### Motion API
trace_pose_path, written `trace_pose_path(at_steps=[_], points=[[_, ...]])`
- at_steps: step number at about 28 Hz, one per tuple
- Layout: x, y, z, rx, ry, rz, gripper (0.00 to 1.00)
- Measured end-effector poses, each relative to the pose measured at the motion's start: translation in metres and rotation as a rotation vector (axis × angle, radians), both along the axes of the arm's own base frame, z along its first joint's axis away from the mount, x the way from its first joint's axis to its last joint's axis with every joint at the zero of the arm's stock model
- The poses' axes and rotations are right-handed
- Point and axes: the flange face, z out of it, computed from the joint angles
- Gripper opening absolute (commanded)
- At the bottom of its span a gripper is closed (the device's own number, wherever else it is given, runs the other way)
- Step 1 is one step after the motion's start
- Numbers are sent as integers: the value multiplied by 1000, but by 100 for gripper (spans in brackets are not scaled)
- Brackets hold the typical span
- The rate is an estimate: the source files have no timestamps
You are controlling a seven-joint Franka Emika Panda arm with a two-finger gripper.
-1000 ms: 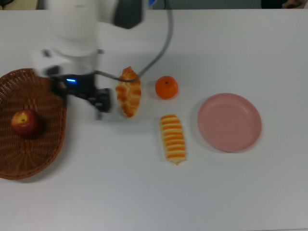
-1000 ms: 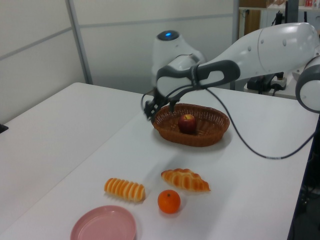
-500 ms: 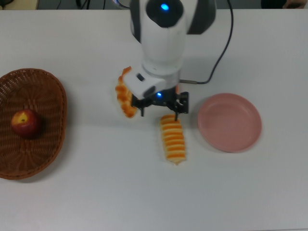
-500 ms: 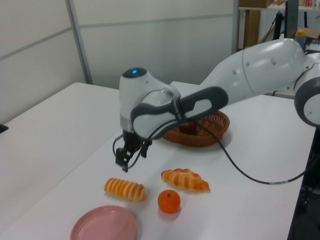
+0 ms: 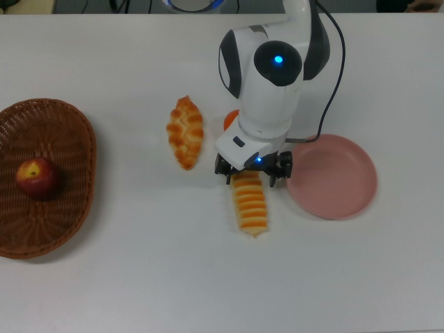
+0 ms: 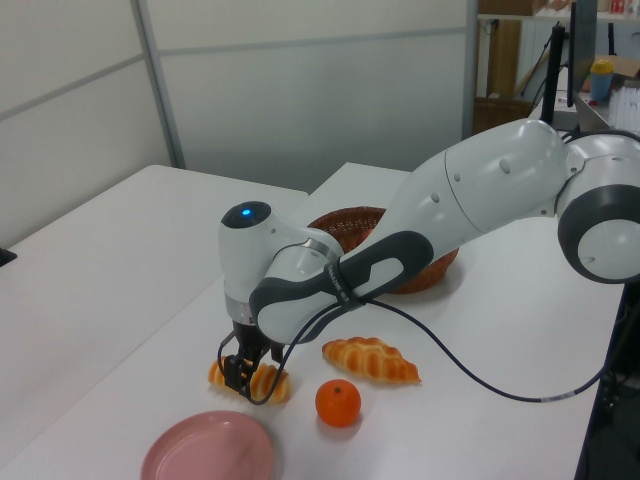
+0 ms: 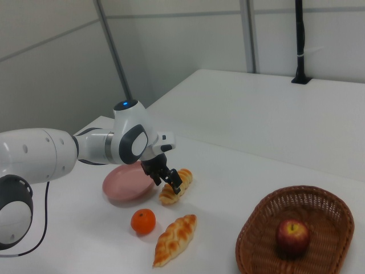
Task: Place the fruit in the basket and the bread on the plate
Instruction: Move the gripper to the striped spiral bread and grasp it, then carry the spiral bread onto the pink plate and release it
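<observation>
Top view: we see the gripper (image 5: pixel 252 173) spread open, fingers straddling the upper end of the orange-and-cream striped roll (image 5: pixel 250 201), just beside the round pink plate (image 5: pixel 333 177). Braided golden pastry (image 5: pixel 185 132) lies apart; dark red apple (image 5: pixel 37 177) sits in the brown wicker basket (image 5: pixel 69 132).

Left view: orange mandarin (image 6: pixel 338 402) near the pastry.

Right view: roll lies on the white table (image 7: pixel 228 171), not lifted.

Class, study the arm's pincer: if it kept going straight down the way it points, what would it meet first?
Most likely the striped roll: the pincer straddles its end nearest the arm, fingers either side. Whether they already touch it is unclear.
</observation>
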Motion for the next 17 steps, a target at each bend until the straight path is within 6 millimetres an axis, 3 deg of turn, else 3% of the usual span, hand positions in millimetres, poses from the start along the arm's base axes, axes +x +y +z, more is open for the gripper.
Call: trace_pose_path(at_steps=[4,8,9,12,17], points=[[0,0,0,-1,-2,0,33],[1,-2,2,-1,-4,-4,17],[2,-2,2,-2,-5,-5,8],[2,-4,2,-2,-6,-8,0],[4,-6,4,-2,-9,-11,0]])
